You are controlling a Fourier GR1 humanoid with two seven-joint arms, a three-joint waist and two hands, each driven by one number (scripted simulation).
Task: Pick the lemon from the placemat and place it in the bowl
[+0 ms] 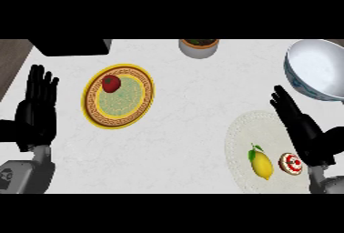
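Two hands are showing; the right hand (302,129), fingers straight and holding nothing, is hovering just right of the lemon (261,164), which is lying lengthwise on the placemat (245,132), nearer it than the left hand (35,109).

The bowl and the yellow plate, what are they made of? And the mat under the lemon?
The bowl looks like glazed ceramic: white, glossy inside, with a blue pattern on its outside. The yellow plate also seems ceramic or painted pottery, with a brown ornamental border. The placemat under the lemon looks like pale lace or woven cloth; its finely patterned surface suggests that, though it is hard to tell.
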